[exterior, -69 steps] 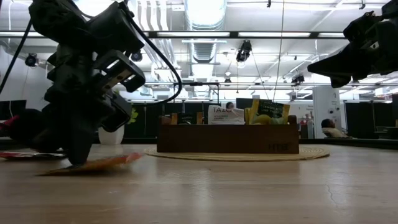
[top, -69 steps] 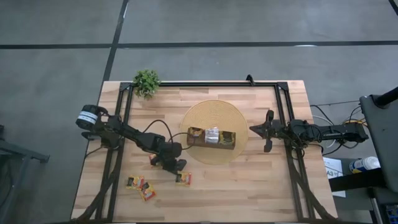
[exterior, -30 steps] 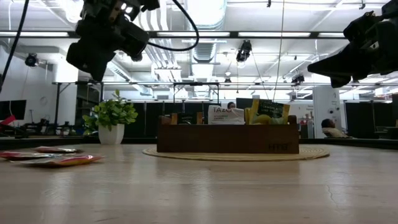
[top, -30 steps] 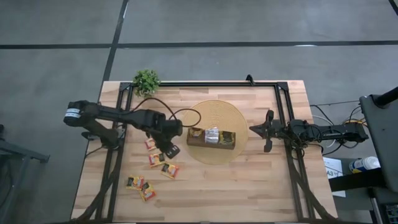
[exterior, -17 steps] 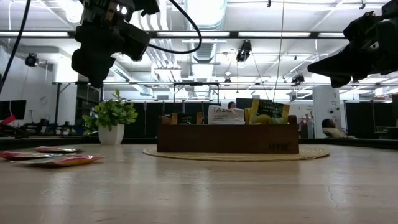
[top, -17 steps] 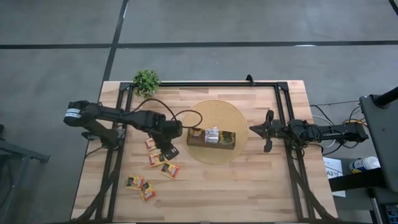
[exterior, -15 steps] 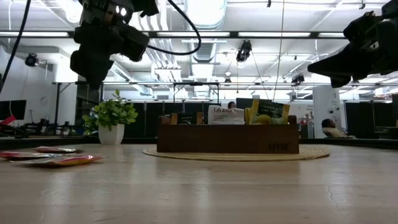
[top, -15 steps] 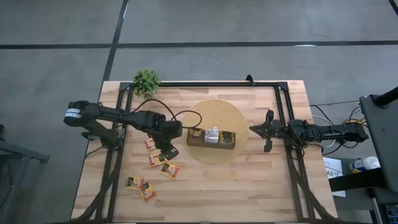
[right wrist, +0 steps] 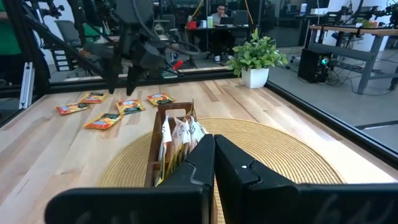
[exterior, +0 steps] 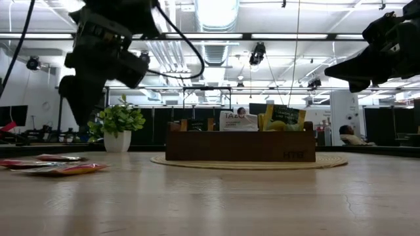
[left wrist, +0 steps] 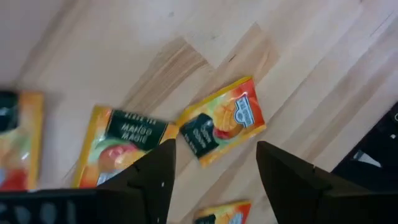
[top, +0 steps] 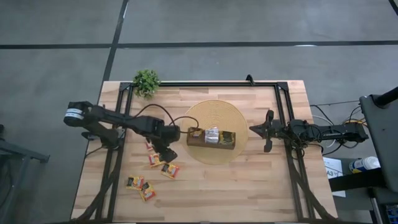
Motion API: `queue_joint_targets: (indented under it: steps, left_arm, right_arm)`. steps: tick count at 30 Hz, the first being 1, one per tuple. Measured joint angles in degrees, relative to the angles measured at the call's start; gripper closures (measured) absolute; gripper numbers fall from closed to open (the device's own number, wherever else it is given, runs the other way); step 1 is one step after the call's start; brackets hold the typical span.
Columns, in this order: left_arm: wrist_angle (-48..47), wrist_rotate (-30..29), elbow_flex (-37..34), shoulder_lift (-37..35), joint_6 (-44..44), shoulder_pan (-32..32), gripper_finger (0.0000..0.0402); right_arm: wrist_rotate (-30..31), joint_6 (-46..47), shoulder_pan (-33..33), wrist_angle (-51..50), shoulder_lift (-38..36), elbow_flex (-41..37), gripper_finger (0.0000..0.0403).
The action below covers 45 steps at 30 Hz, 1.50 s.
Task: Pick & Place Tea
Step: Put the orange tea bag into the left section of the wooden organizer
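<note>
At the left of the wooden counter (top: 249, 186), five yellow-red-black tea sachets lie flat. Two sit touching near the front-left corner (top: 142, 187). Three more lie a little farther in: one (top: 170, 170) nearest the front, one (top: 155, 160) just behind it, and one (top: 149, 145) partly covered by the arm. A small potted plant (top: 147, 81) stands at the back-left corner.

The left arm reaches in from the left edge, and the left gripper (top: 165, 149) hangs above those three sachets, clear of the counter as the low view shows (exterior: 82, 98). Its fingers (left wrist: 155, 177) stand apart with nothing between them; below the gap in the left wrist view lies a sachet (left wrist: 224, 121) with another (left wrist: 124, 146) beside it.

In the middle, a round woven mat (top: 214, 115) carries the long dark wooden box (top: 211, 137), which holds more sachets standing upright, white-orange (exterior: 237, 120) and dark green-yellow (exterior: 283, 117) ones showing over its rim in the low view.

At the right, the right arm rests over the counter's right edge, with the right gripper (top: 268, 130) just beyond the mat, raised and pointing toward the box. Its fingers (right wrist: 214, 158) are pressed together, holding nothing.
</note>
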Motion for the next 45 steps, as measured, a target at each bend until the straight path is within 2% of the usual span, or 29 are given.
queue_joint_targets:
  steps: [4,13,23,35,45]
  left_arm:
    - [5.4,2.3,-4.0,0.0,0.9,0.5,0.0184]
    - [9.4,4.0,-8.6,0.0,4.7,1.2,0.0184]
    - [12.2,8.1,-8.7,1.1,7.6,1.2,0.0184]
    - [13.5,7.3,-8.8,7.2,11.2,1.4,0.0186]
    - [14.8,8.4,-8.7,8.2,11.9,1.4,0.0204]
  right_arm:
    - [0.0,0.0,0.0,0.0,0.0,0.0,0.0394]
    - [0.0,0.0,0.0,0.0,0.0,0.0,0.0394]
    - [0.0,0.0,0.0,0.0,0.0,0.0,0.0394]
    - [0.0,0.0,0.0,0.0,0.0,0.0,0.0394]
    - [0.0,0.0,0.0,0.0,0.0,0.0,0.0394]
